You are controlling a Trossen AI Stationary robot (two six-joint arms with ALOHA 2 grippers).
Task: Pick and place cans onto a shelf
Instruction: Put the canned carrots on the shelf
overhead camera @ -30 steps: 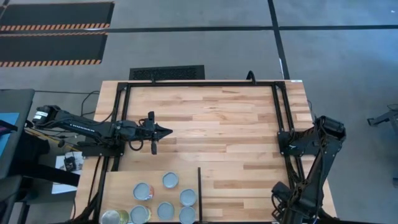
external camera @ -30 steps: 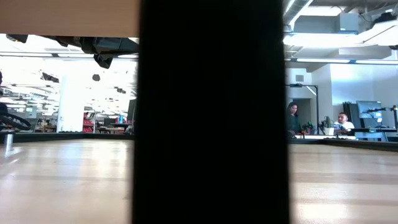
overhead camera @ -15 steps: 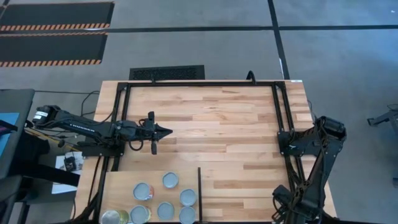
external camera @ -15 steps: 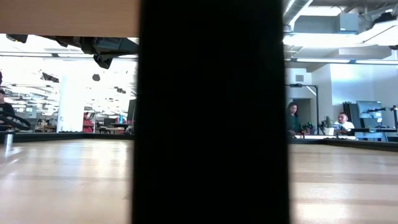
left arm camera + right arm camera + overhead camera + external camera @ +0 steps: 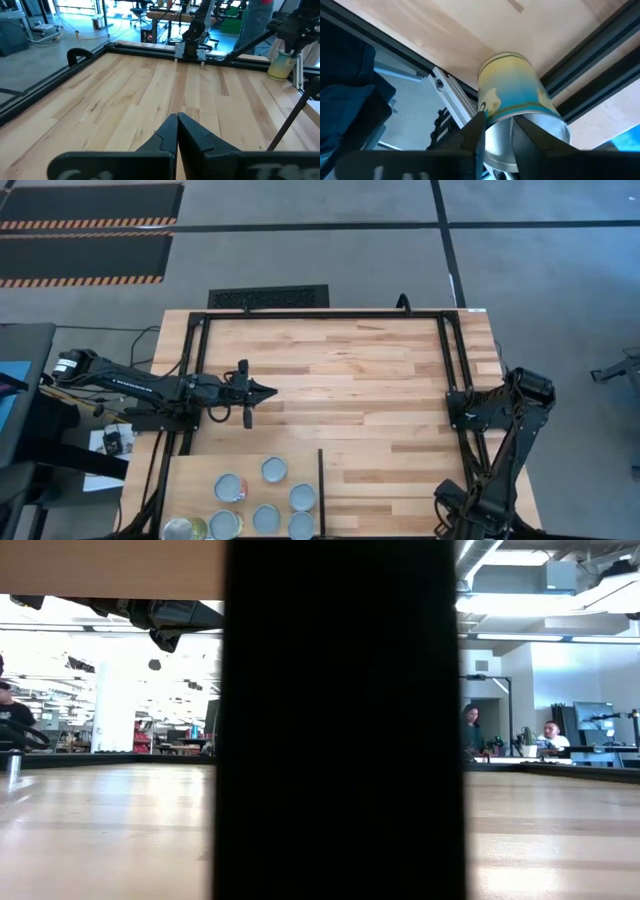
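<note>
Several cans [image 5: 262, 498] stand on their bottoms on the pale shelf [image 5: 195, 472] at the table's near left, beside its dark divider [image 5: 320, 490]. Another can [image 5: 512, 97], with a yellow and blue label, is upright at the table's near right corner by the black frame rails; the left wrist view shows it far off as the can [image 5: 281, 64]. My right gripper [image 5: 500, 122] comes down on it from above, closing on it. In the high view the right arm runs out of the near edge. My left gripper [image 5: 264, 391] hangs shut over the table's left part, touching nothing. My right gripper has the can between its two fingers, one finger [image 5: 476, 131] on each side of the can's wall near the silvery upper end [image 5: 547, 127]. The fingers point steeply down. Whether the can's bottom rests on anything is hidden by the can itself.
Black frame rails [image 5: 452, 370] run along the table's edges. In the low view a broad black upright [image 5: 340, 720] blocks the middle. The plank tabletop [image 5: 350, 380] stretches between the two arms. People sit in the room beyond the table.
</note>
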